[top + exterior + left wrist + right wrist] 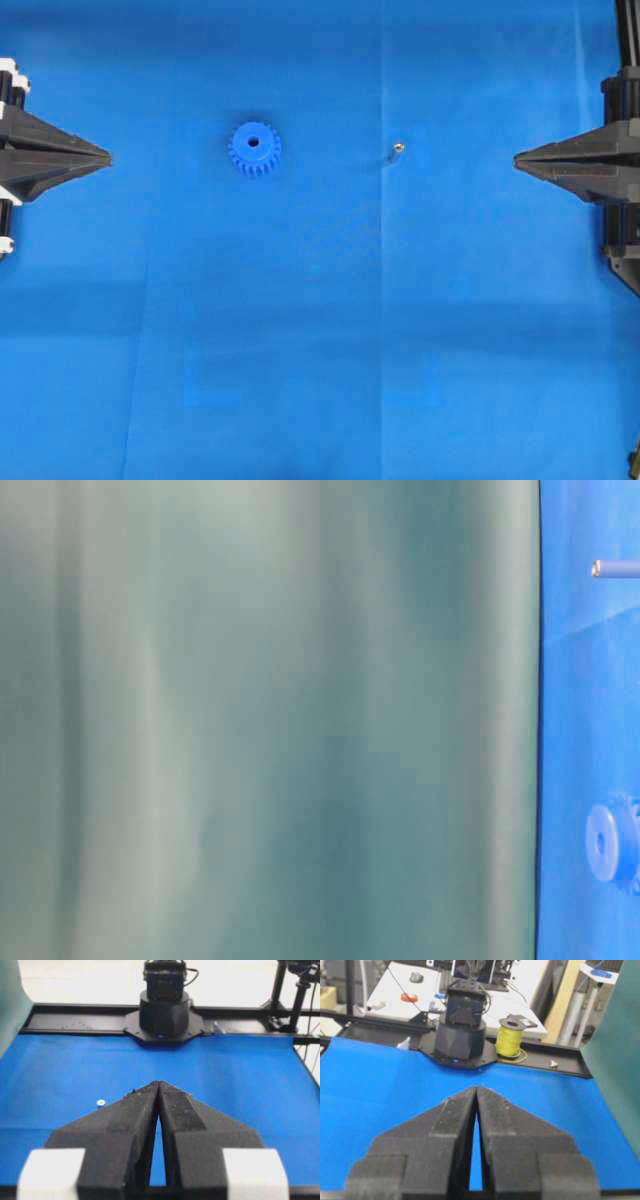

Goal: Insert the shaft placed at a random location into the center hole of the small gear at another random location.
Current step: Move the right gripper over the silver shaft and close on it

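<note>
Blue sheeting covers the whole desk, creased in faint lines. On it, left of the middle in the overhead view, lies the small gear, a bright blue plastic toothed wheel resting flat with its raised hub facing up. The center hole, a small round dark opening, sits in the middle of that hub. To the gear's right, well apart from it, stands the shaft, a tiny silvery-grey metal pin that casts a short shadow toward the lower left. Nothing touches either part.

The left claw, black and wedge-shaped, points inward from the left edge of the overhead view, far from the gear. Its own wrist camera shows the two black fingers pressed together at the tips, holding nothing, with the shaft visible as a small bright dot on the sheet to the left. The right claw points inward from the right edge, level with the left one and clear of the shaft; its fingers also meet at the tips, holding nothing.

In the table-level view a blurred grey-green curtain fills most of the frame.
</note>
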